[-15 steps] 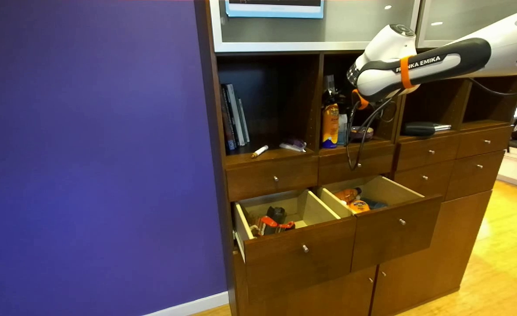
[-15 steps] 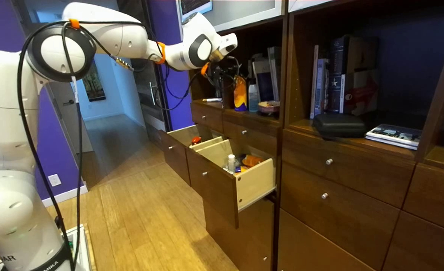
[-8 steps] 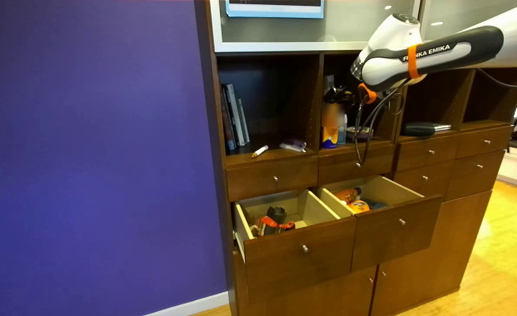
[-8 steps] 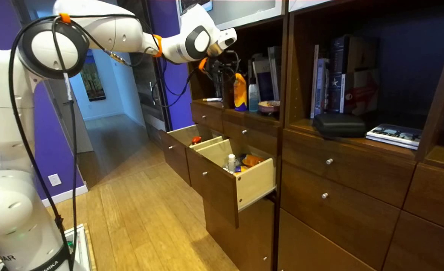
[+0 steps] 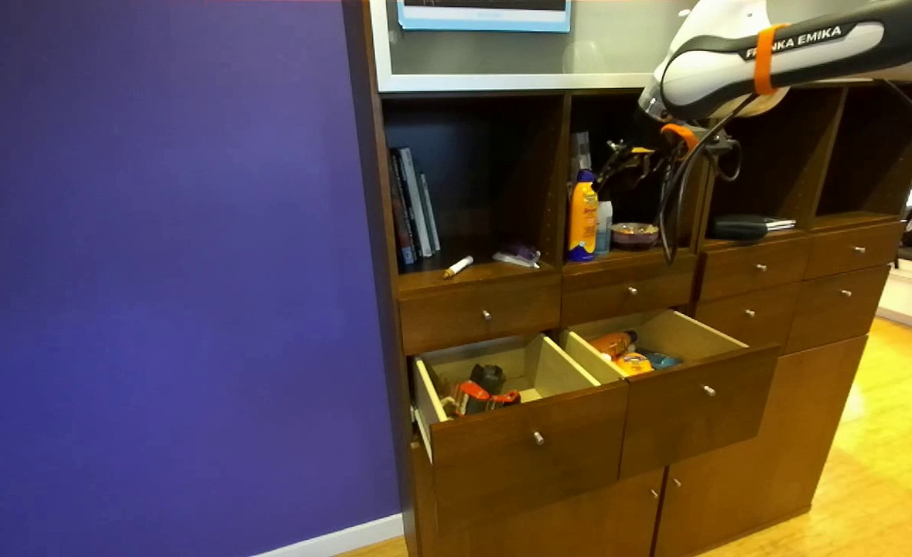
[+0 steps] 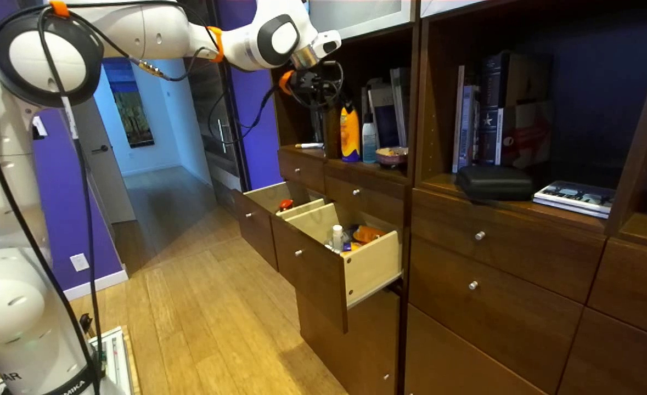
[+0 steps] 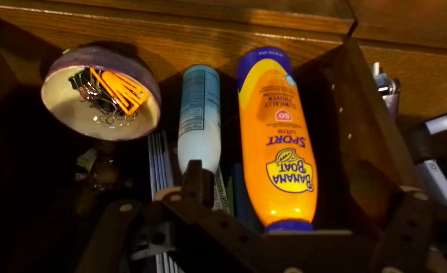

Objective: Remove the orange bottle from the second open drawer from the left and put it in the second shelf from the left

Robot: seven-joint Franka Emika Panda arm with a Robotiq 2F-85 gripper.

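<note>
Parted jaws drew back; orange bottle (image 7: 278, 144) stands near.

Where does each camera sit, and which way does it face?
In an exterior view: before the cabinet, facing it; the arm enters top right.
In an exterior view: beside the arm, mostly visible, facing along the cabinet towards a corridor.
Wrist view: on the wrist, picture inverted, looking into the second shelf; gripper fingers show.
Shared by both exterior views: second open drawer, upright orange bottle.
</note>
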